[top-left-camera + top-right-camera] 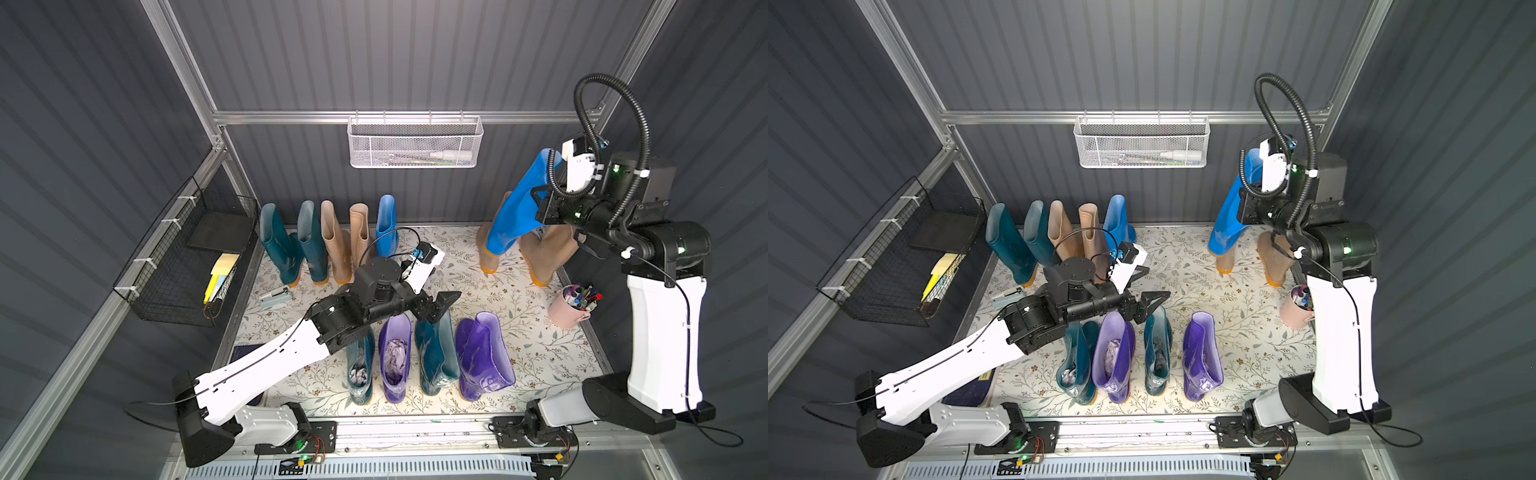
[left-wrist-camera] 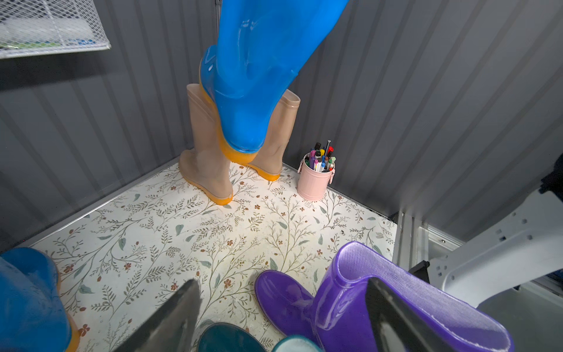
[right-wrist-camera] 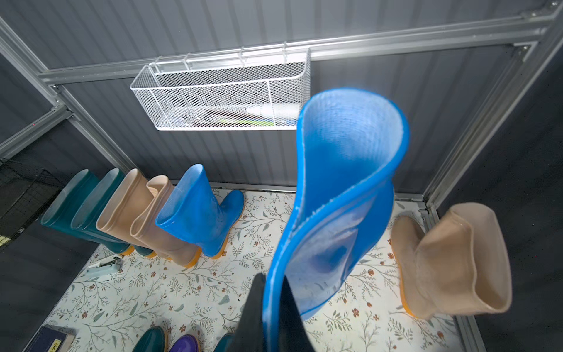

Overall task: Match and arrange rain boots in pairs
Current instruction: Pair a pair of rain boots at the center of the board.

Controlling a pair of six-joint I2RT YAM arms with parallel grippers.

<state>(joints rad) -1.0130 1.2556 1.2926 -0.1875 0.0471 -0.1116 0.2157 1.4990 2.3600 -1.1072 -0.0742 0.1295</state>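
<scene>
Right fingers [image 3: 253, 307] clamped on shaft rim of bright blue boot [image 1: 515, 208]; boot hangs clear of counter [image 1: 498, 299], beside beige pair [image 1: 540, 257], 2 o'clock. Left fingers [image 2: 173, 320] apart above teal boot [image 1: 434, 357], 6 o'clock.

Encl.: dk grey ribbed walls [image 1: 415, 62], alu rail [image 1: 291, 117]. Floor: cream floral liner [image 1: 532, 357]. Back wall: white mesh basket [image 1: 374, 146]. Left wall: blk wire basket [image 1: 166, 291].

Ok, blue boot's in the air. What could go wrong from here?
Jaws of the right gripper pinch only the folded rim of the held blue boot; it may slip. Its sole hangs near the beige boots and could topple them. The left arm reaches in front of the standing blue boot and may crowd placement.
</scene>
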